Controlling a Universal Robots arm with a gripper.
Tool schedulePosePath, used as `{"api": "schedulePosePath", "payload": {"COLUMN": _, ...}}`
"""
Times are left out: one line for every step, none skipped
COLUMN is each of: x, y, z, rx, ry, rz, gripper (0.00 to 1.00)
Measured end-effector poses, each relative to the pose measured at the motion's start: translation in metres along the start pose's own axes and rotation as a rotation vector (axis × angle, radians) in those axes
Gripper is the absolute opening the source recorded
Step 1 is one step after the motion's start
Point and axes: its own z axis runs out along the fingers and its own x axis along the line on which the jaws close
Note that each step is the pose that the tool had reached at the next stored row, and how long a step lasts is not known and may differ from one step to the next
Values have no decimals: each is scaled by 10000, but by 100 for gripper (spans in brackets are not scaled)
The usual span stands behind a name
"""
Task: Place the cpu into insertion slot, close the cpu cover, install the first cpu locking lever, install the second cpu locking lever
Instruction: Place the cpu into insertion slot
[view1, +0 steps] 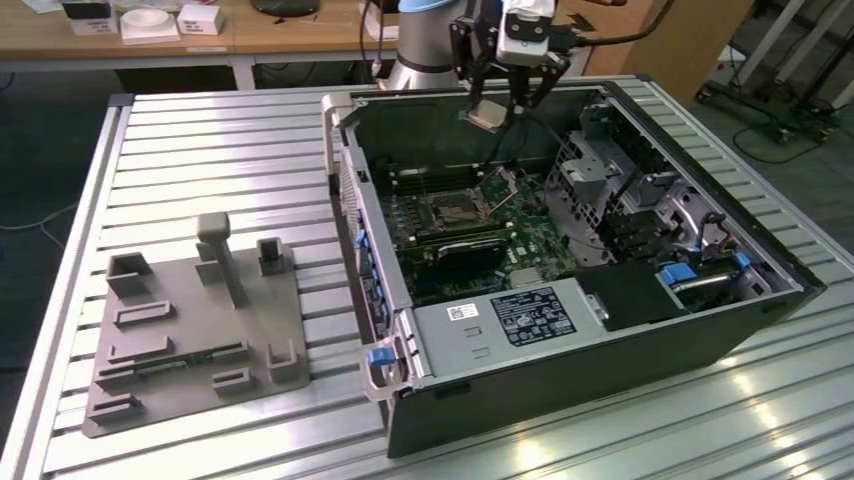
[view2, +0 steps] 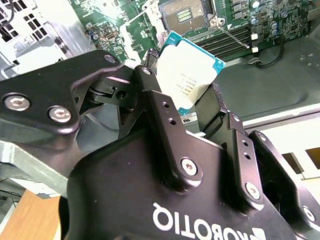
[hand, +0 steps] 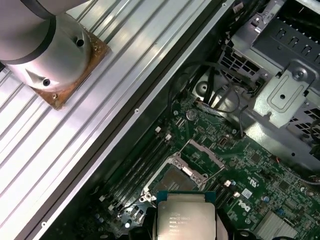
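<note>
Grey fixture block lies well apart from the insertion slot, toward the exterior view's left. Above the slot hangs the gripper, pinching the cpu by its edges; the cpu cover stands tilted up beside the slot.

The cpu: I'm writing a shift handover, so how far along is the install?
Done: the cpu is picked up; in the second wrist view the gripper is shut on its edges. In hand: it hangs above the open computer case, roughly over the insertion slot, which is bare. Left: seating it, closing the cpu cover, which stands raised beside the slot, and locking it down.
</note>
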Motion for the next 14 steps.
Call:
{"api": "schedulePosePath", "payload": {"x": 9, "y": -12, "z": 2, "rx": -2, "ry": 1, "rz": 0, "gripper": 54}}
{"api": "schedulePosePath", "payload": {"x": 24, "y": -32, "z": 4, "rx": -2, "ry": 2, "rz": 0, "gripper": 54}}
{"api": "schedulePosePath", "payload": {"x": 32, "y": -42, "z": 12, "rx": -5, "ry": 2, "rz": 0, "gripper": 54}}
{"api": "schedulePosePath", "payload": {"x": 36, "y": -46, "z": 21, "rx": -4, "ry": 1, "rz": 9, "gripper": 54}}
{"api": "schedulePosePath", "payload": {"x": 40, "y": -47, "z": 32, "rx": -1, "ry": -1, "rz": 31, "gripper": 54}}
{"api": "schedulePosePath", "payload": {"x": 44, "y": -47, "z": 45, "rx": -1, "ry": -3, "rz": 69, "gripper": 54}}
{"api": "schedulePosePath", "payload": {"x": 46, "y": -46, "z": 60, "rx": 2, "ry": -6, "rz": 123, "gripper": 54}}
{"api": "schedulePosePath", "payload": {"x": 48, "y": -46, "z": 74, "rx": 10, "ry": -11, "rz": 194, "gripper": 54}}
{"api": "schedulePosePath", "payload": {"x": 48, "y": -46, "z": 88, "rx": 17, "ry": -21, "rz": 292, "gripper": 54}}
{"api": "schedulePosePath", "payload": {"x": 49, "y": -46, "z": 100, "rx": 26, "ry": -33, "rz": 402, "gripper": 54}}
{"api": "schedulePosePath", "payload": {"x": 50, "y": -47, "z": 113, "rx": 36, "ry": -48, "rz": 523, "gripper": 54}}
{"api": "schedulePosePath", "payload": {"x": 50, "y": -48, "z": 124, "rx": 44, "ry": -62, "rz": 639, "gripper": 54}}
{"api": "schedulePosePath", "payload": {"x": 50, "y": -49, "z": 136, "rx": 53, "ry": -76, "rz": 753, "gripper": 54}}
{"api": "schedulePosePath", "payload": {"x": 50, "y": -49, "z": 148, "rx": 63, "ry": -90, "rz": 869, "gripper": 54}}
